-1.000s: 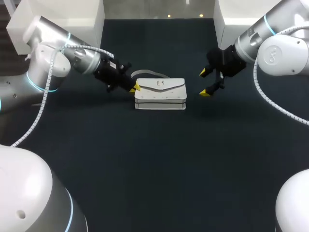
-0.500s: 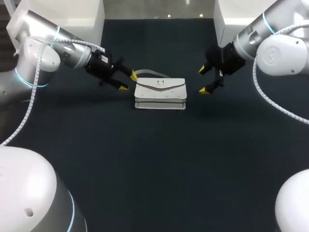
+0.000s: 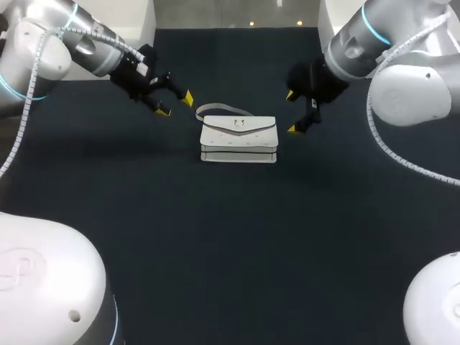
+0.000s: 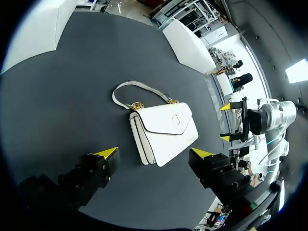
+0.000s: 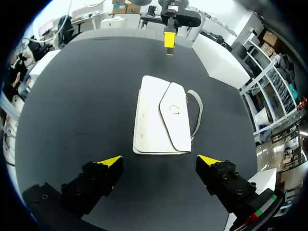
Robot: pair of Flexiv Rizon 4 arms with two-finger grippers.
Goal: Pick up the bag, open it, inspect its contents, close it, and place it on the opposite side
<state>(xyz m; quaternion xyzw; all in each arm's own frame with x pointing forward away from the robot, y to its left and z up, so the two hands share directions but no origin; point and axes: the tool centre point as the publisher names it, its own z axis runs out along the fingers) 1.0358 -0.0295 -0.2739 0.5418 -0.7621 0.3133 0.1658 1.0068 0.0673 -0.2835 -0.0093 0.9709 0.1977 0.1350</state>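
Note:
A white handbag (image 3: 238, 139) with a gold clasp lies flat on the dark table, its flap shut and its strap (image 3: 218, 109) curled behind it. My left gripper (image 3: 175, 103) hangs open above the table to the bag's left, apart from it. In the left wrist view the bag (image 4: 163, 131) lies ahead of the open left gripper (image 4: 155, 152). My right gripper (image 3: 291, 112) stands open just right of the bag, holding nothing. The right wrist view shows the bag (image 5: 161, 115) ahead of the open right gripper (image 5: 159, 159), with the left arm's yellow tip (image 5: 169, 40) beyond it.
White blocks (image 3: 115, 16) stand at the table's far left and far right (image 3: 332, 25) corners. Dark table surface (image 3: 237, 237) stretches in front of the bag.
My left gripper has opened, let go of the bag's left end and drawn back up and to the left. My right gripper has shifted slightly left, closer to the bag.

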